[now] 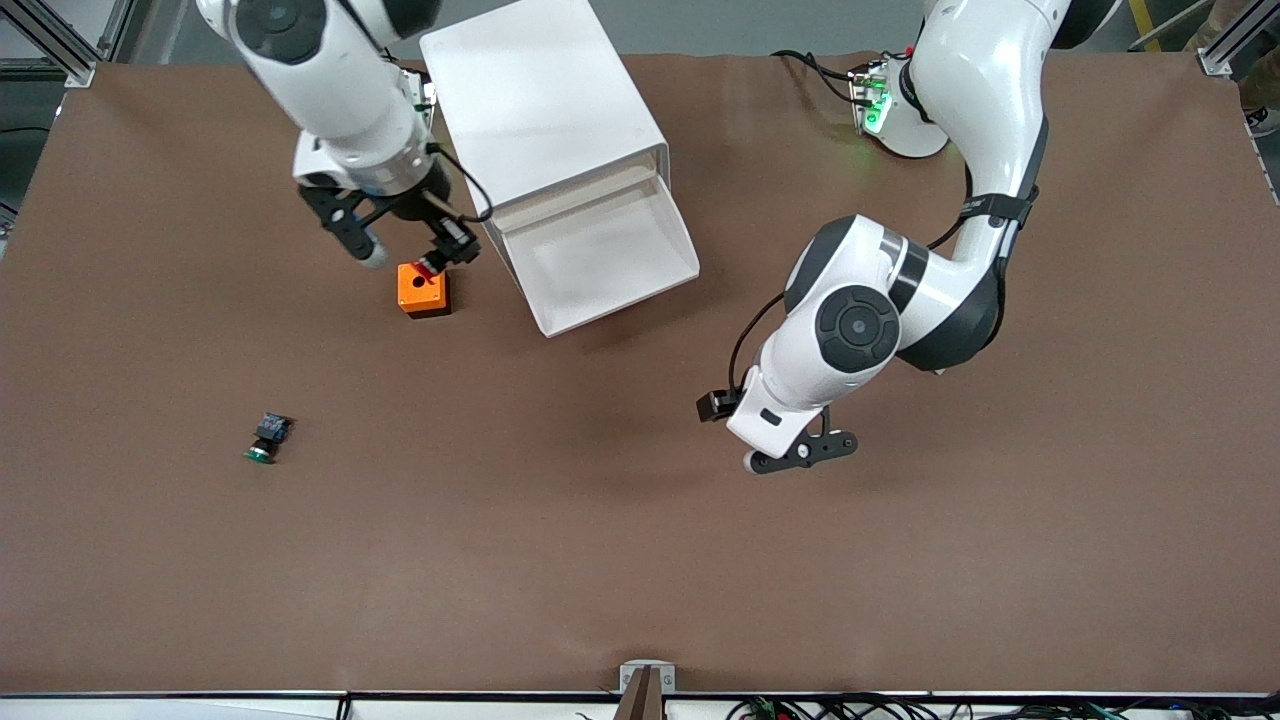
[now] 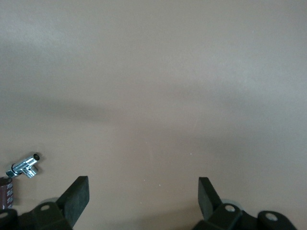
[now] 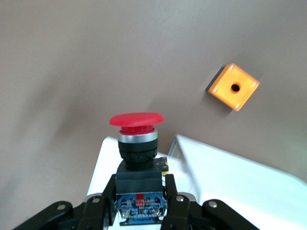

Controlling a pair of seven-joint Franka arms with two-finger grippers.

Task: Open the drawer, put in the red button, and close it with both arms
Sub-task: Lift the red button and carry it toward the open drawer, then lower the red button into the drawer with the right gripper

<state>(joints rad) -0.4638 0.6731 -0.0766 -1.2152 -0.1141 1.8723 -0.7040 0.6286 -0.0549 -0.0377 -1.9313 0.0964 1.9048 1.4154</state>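
The left gripper (image 1: 800, 452) is being held wide apart and empty over bare table (image 1: 640, 560), at five o'clock from the drawer (image 1: 600, 258). The drawer is being shown pulled out of the cabinet (image 1: 540, 95). At its nine o'clock, the red button (image 3: 136, 139) is being gripped by the right gripper (image 1: 440, 262) above the orange box (image 1: 424, 290).

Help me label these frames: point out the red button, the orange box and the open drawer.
red button (image 3: 136, 120): right wrist view, on its red cap.
orange box (image 1: 422, 290): front view, on its top face.
drawer (image 1: 600, 255): front view, on its bare floor.
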